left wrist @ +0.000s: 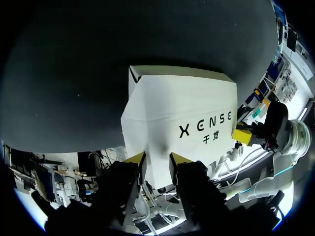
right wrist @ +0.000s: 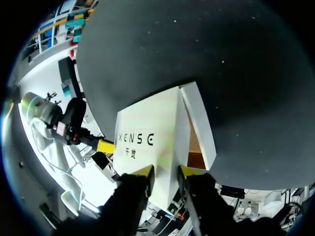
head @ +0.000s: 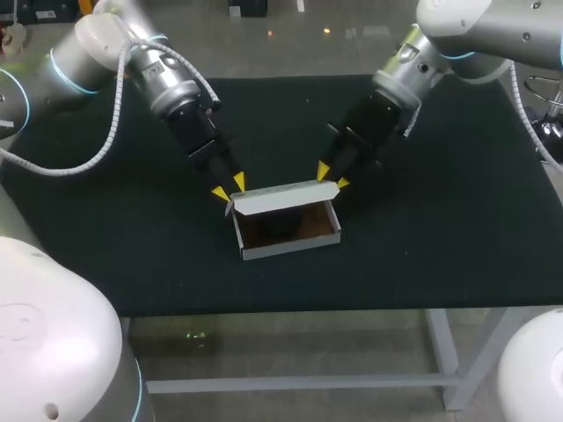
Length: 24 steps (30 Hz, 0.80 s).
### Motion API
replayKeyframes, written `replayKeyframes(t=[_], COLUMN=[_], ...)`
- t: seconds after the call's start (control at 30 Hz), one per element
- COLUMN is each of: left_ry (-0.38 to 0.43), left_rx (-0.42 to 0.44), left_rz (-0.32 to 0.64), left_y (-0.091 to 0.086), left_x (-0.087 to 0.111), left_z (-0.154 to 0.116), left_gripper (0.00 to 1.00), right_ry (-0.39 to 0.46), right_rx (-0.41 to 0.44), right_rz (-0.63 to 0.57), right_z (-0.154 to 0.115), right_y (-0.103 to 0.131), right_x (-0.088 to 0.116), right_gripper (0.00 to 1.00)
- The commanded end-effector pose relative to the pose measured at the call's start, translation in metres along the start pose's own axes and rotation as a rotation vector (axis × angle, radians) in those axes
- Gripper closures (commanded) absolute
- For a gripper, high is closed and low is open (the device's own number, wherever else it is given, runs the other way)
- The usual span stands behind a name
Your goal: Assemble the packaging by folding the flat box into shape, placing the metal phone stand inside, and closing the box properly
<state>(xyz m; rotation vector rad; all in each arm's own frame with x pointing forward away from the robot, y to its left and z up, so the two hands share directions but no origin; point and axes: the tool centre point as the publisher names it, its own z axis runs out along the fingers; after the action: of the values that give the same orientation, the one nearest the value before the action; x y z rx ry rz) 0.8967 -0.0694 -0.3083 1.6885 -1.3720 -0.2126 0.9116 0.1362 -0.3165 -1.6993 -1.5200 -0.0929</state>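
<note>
leftmost, the left gripper (head: 228,187) hovers at the back left corner of the white box (head: 290,249), fingers slightly spread, the lid's left corner between them. the box sits mid tabletop (head: 440,220), a matte black sheet, its lid (head: 281,199) raised at the back, brown inside showing. the right gripper (head: 332,176) hangs at the lid's right corner, likewise spread, that corner between its fingers.

White cardboard box (head: 290,246) is being seen open on black cloth-covered table (head: 440,229), lid flap upright along its rear edge. Left gripper (head: 229,187) is being placed at the flap's left corner, right gripper (head: 332,177) at its right corner. Dark shape (head: 280,225) inside, unidentifiable.
</note>
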Motion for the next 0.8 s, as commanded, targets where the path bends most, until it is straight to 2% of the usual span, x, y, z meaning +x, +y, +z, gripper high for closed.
replayKeyframes(t=[0.03,0.33,0.53,0.8], left_ry=[0.005,0.011,-0.003,0.015], left_rx=[0.014,0.012,-0.005,0.009], left_rz=[-0.003,0.003,0.037,0.06], left_y=[0.006,0.01,0.011,0.015], left_x=[-0.005,-0.012,-0.004,0.002], left_z=[0.001,0.0,0.009,0.016], left_gripper=[0.62,0.6,0.6,0.61], right_ry=[0.005,0.01,0.015,0.022], right_rx=[-0.005,-0.005,-0.002,-0.005], right_rz=[0.002,0.01,0.012,0.012], right_z=[0.001,0.001,0.002,0.002], right_y=[-0.002,0.0,0.001,0.001], right_x=[-0.002,-0.004,-0.004,-0.004], right_gripper=[0.64,0.65,0.65,0.65])
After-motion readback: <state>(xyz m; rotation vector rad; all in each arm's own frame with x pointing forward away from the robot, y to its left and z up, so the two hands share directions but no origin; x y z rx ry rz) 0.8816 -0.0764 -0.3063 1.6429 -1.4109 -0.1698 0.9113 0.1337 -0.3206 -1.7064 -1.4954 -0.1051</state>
